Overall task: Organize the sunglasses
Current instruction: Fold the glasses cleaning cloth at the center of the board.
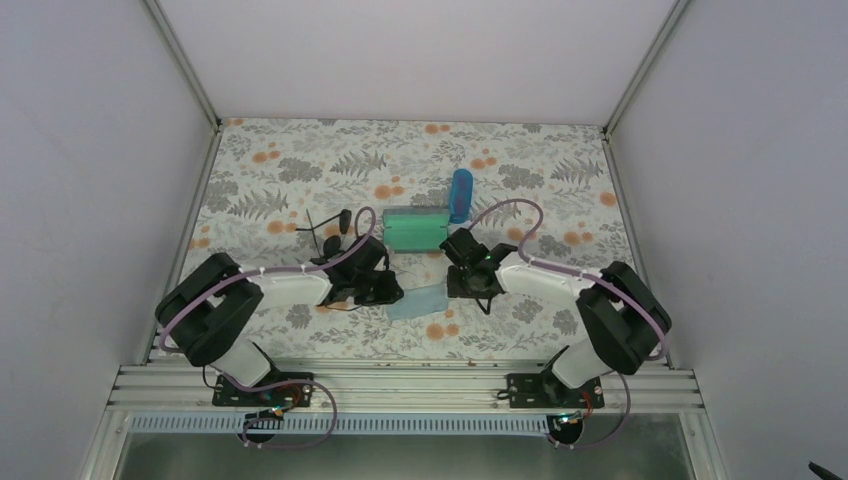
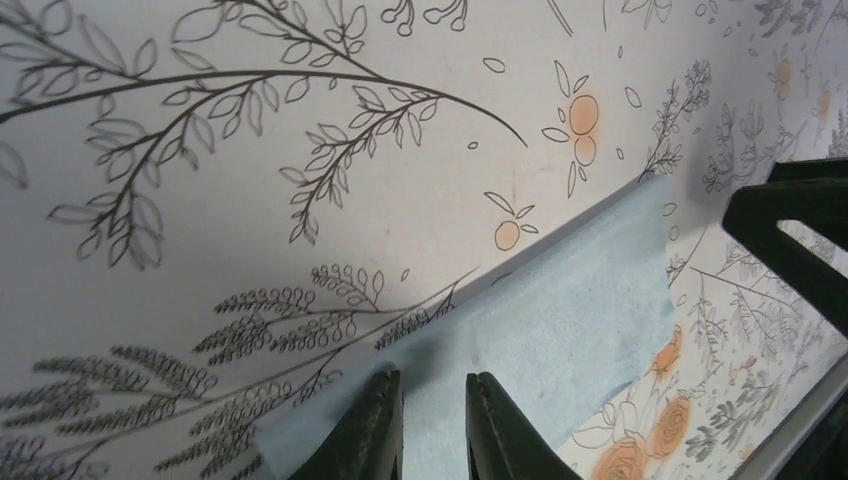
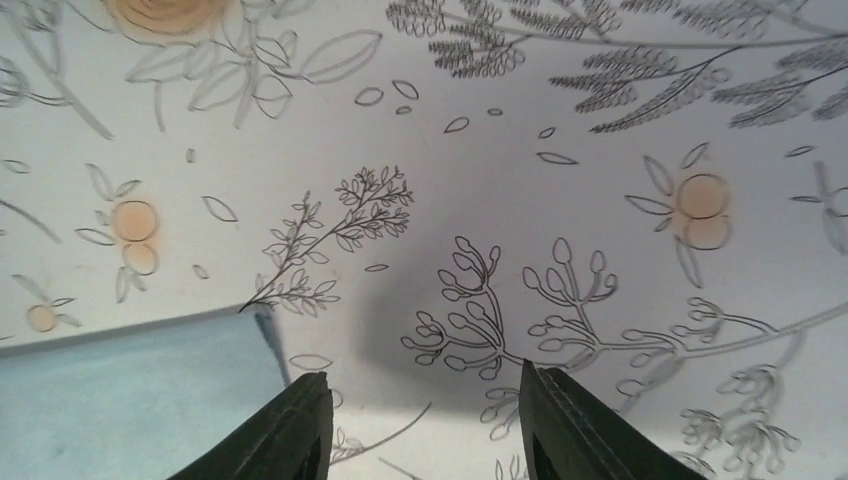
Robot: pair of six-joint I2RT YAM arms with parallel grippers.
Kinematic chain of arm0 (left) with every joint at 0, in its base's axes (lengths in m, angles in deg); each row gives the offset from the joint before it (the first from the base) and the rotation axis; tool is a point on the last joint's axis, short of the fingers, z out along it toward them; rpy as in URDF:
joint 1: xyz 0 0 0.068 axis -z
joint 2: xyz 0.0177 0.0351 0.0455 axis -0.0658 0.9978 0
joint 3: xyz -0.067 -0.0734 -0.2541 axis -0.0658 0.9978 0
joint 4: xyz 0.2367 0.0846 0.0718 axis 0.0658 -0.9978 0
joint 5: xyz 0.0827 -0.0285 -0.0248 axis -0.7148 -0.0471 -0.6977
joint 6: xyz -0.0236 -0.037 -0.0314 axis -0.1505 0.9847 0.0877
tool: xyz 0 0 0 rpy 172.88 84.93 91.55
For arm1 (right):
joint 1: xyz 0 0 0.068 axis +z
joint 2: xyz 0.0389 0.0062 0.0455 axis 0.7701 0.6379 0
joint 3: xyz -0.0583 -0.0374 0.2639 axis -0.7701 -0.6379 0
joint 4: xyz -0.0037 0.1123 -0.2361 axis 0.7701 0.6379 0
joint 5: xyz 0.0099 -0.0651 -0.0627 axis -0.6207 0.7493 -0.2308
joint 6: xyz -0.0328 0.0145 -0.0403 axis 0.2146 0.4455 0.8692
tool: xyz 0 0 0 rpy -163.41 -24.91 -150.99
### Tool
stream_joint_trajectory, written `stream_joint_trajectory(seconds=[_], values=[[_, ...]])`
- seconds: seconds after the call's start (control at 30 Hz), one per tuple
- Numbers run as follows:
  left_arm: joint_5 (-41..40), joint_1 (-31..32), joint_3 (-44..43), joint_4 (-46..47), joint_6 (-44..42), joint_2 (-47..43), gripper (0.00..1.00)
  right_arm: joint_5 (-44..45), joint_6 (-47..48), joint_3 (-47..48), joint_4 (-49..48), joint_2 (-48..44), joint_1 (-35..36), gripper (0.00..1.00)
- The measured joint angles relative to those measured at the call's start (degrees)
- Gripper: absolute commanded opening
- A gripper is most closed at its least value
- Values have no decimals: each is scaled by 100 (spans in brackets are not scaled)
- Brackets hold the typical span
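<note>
A pair of sunglasses (image 1: 332, 224) with a thin black frame lies on the floral tablecloth, left of centre and behind my left arm. A light blue cloth (image 1: 417, 301) is spread flat near the front, between the two grippers. My left gripper (image 1: 388, 291) sits low over the cloth's left end. In the left wrist view its jaws (image 2: 435, 378) stand a narrow gap apart above the cloth (image 2: 560, 320), with nothing between them. My right gripper (image 1: 468, 281) is by the cloth's right edge. Its jaws (image 3: 423, 372) are half open over bare tablecloth, with the cloth (image 3: 120, 390) to their left.
A green case (image 1: 418, 230) lies at the table's centre, just behind the grippers. A blue case (image 1: 460, 195) stands at its right rear corner. Grey walls close in the table on the left, right and back. The other arm's black finger (image 2: 790, 240) shows at the right of the left wrist view.
</note>
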Motion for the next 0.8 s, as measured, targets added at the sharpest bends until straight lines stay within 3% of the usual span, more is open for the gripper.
stream_joint_trajectory(seconds=[0.13,0.3,0.4,0.57,0.8], values=[[-68,-4,-11,-267,-24,-299,32,26,153,24,181,-382,13,52],[-835,125,-334,-1093,120,-789,34,-15,354,238,225,-466,234,51],[-1161,162,-382,-1357,208,-1010,27,-68,442,302,219,-385,389,45],[-953,164,-9,-999,341,-1064,12,-411,570,308,26,-149,490,37],[-697,184,63,-507,354,-452,10,-975,616,304,-426,66,490,34]])
